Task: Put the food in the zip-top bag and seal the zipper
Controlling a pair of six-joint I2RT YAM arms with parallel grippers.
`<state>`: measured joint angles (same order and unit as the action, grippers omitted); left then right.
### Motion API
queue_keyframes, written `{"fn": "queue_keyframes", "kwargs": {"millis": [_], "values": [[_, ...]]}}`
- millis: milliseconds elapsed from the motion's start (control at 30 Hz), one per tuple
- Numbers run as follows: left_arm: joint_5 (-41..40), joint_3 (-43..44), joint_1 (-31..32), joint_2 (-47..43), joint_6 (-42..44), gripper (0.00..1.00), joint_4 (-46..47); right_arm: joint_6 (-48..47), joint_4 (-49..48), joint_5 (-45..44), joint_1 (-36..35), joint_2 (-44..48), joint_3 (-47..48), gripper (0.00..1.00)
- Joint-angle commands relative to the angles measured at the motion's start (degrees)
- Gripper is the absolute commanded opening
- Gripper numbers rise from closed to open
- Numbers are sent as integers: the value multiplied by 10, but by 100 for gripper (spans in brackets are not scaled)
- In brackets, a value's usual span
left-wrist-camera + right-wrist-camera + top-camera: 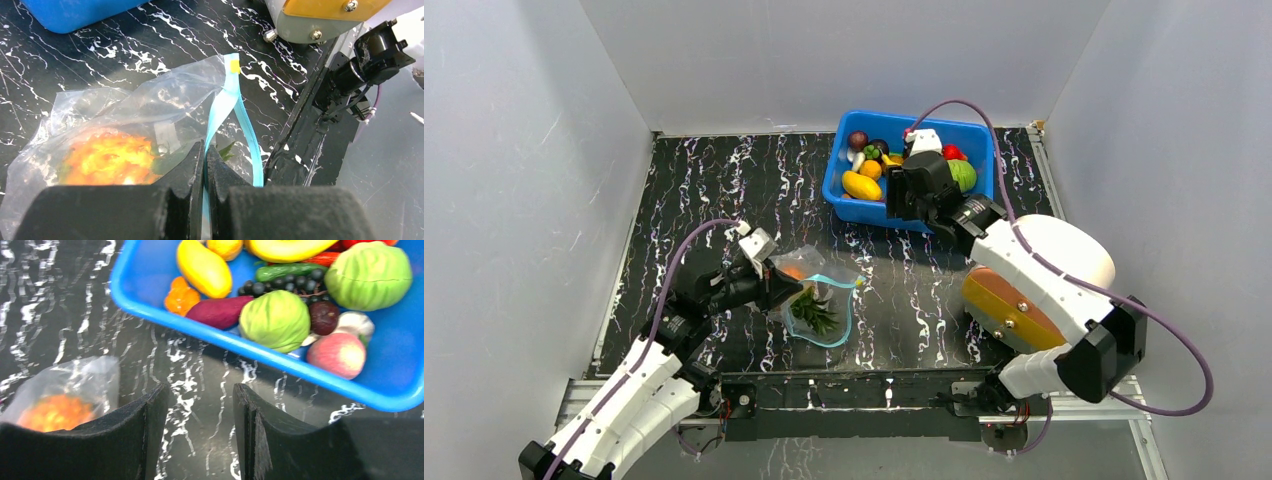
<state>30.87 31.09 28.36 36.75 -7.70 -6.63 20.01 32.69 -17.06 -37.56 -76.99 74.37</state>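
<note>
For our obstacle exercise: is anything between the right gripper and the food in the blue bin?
Only the near wall of the blue bin; the right gripper, open, sits just short of it. The food lies uncovered.

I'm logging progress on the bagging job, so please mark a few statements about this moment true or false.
1. The left pincer is shut on the zipper of the zip-top bag. True.
2. The right pincer grips something. False: it is open and empty, near the blue bin.
3. The zip-top bag is empty. False: a pineapple lies inside.
4. The blue bin holds several foods. True.
</note>
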Motion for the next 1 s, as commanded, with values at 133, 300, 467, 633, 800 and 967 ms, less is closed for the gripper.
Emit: {"fn": "queue_keyframes", "kwargs": {"millis": [133, 300, 467, 633, 800, 967], "values": [[32, -8, 2, -23, 14, 0, 23, -68, -50, -55, 85, -84, 52, 50], [26, -2, 2, -30, 25, 0, 11, -54, -52, -48, 130, -155, 96, 51], [22, -8, 2, -48, 23, 0, 19, -68, -10, 26, 170, -247, 175, 60], [14, -8, 2, -55, 29, 0, 17, -75, 20, 57, 185, -314, 226, 66], [9, -6, 2, -48, 29, 0, 16, -73, 36, 76, 192, -346, 244, 83], [1, -5, 2, -48, 31, 0, 14, -72, 46, 114, 198, -358, 242, 94]]}}
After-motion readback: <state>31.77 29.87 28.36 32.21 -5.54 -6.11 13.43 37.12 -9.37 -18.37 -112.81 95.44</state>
